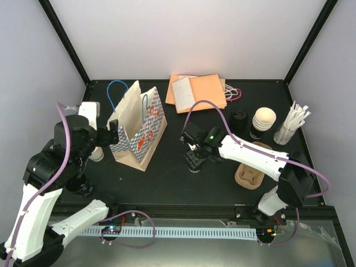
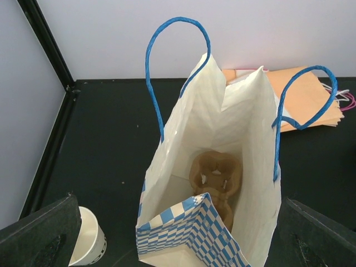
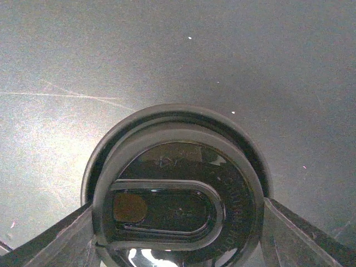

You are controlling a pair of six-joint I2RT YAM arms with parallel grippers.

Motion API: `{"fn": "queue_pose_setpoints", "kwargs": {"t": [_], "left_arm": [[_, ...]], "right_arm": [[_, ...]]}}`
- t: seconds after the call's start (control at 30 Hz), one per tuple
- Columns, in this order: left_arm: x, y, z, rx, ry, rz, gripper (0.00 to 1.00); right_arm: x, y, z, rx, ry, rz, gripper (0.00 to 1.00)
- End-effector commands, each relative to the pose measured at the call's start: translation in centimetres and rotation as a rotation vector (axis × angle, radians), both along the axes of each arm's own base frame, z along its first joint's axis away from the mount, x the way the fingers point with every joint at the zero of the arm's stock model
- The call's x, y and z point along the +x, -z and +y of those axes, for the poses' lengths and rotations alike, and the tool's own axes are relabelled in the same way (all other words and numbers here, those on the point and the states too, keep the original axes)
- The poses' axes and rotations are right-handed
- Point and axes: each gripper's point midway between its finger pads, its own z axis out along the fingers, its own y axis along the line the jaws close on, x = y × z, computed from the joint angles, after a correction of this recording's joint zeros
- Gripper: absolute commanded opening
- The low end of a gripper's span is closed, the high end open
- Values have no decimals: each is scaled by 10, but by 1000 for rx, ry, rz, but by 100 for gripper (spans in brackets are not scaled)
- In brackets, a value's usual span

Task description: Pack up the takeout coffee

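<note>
Plainly upright takeout coffee (image 3: 178, 192), axis vertical

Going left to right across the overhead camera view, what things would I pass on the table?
White cup → checked paper bag → lidded coffee cup → stack of cups → white sticks.

place: robot lab cell | seen: black table (image 1: 167, 183), bare white walls (image 1: 183, 33), black corner posts (image 1: 64, 39)
</note>
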Motion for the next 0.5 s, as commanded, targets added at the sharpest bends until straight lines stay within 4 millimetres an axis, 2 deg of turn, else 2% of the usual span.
{"fn": "queue_pose_setpoints", "kwargs": {"t": [0.0, 0.3, 0.47], "left_arm": [[-2, 4, 6, 32, -16, 14, 99], [3, 11, -9, 41, 61, 42, 99], [4, 9, -14, 40, 91, 33, 99]], "right_arm": [[4, -14, 0, 5, 13, -39, 71], [10, -35, 0, 23, 24, -90, 70], [14, -44, -1, 40, 30, -114, 70]]}}
